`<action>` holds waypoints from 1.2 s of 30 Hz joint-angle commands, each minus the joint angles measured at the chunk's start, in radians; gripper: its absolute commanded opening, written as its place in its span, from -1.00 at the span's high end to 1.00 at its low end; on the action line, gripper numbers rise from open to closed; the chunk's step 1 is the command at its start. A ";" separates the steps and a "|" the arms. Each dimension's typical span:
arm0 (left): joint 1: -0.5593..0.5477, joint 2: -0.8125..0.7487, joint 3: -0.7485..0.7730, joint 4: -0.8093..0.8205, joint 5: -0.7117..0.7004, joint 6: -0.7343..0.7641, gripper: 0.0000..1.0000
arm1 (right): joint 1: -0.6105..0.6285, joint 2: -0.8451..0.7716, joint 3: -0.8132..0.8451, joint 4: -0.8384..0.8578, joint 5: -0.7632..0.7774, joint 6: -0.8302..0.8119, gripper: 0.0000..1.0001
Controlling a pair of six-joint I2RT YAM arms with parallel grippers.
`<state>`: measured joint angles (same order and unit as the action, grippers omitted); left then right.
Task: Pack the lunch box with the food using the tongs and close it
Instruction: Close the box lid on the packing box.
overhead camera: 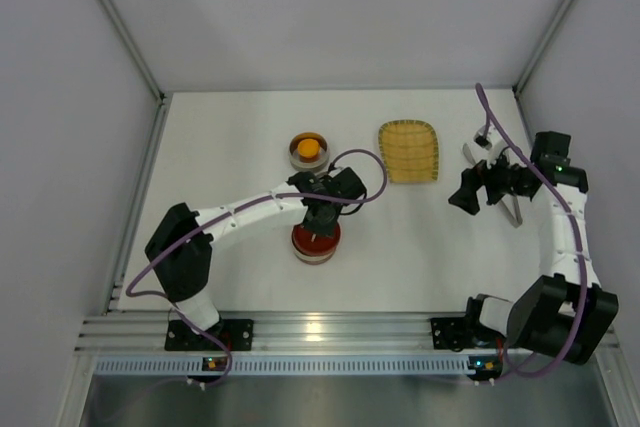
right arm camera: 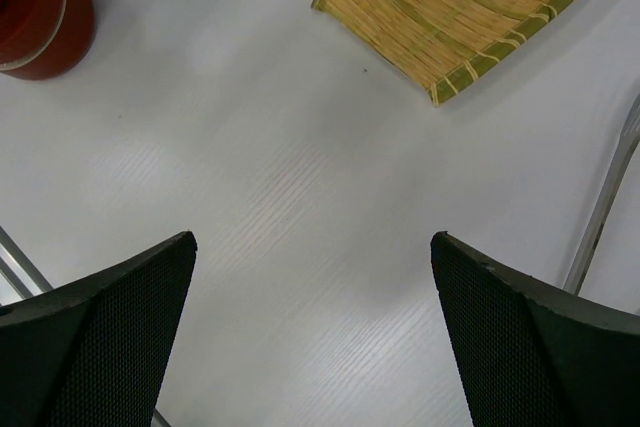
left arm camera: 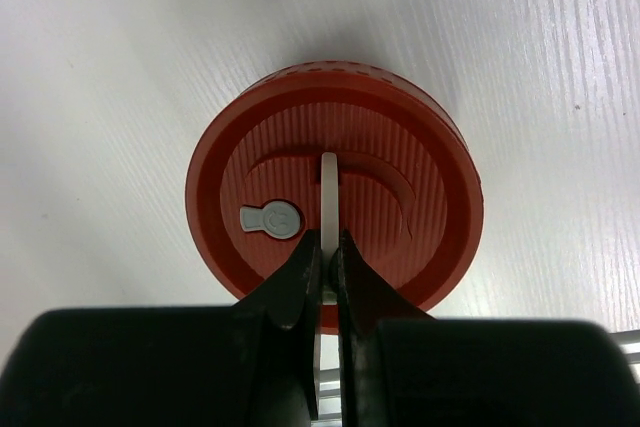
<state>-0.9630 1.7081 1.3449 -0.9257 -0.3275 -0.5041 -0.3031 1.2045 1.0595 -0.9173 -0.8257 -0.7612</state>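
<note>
Red lid (left arm camera: 385, 202): my left claw (left arm camera: 322, 249) is clamped on its white handle (left arm camera: 328, 187), which runs straight ahead

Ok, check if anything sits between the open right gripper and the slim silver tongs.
Nothing visible does. The right gripper hangs open above the white table, and the slim silver tongs lie on it beside its fingers. The woven yellow tray lies off ahead.
</note>
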 commanded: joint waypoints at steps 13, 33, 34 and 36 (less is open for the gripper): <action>-0.003 -0.054 -0.046 0.036 -0.036 -0.016 1.00 | -0.053 0.020 0.007 -0.018 -0.084 -0.073 -0.99; -0.002 -0.025 -0.041 0.039 -0.062 -0.031 1.00 | -0.059 0.050 0.002 -0.008 -0.089 -0.075 -0.99; -0.002 -0.021 -0.038 0.037 -0.062 -0.033 1.00 | -0.059 0.050 0.002 -0.006 -0.090 -0.076 -0.99; -0.008 -0.012 -0.036 0.037 -0.068 -0.034 1.00 | -0.062 0.052 0.000 -0.006 -0.089 -0.079 -0.99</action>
<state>-0.9642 1.6936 1.2865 -0.9051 -0.3607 -0.5224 -0.3443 1.2526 1.0595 -0.9279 -0.8623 -0.8047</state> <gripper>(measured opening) 0.079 0.993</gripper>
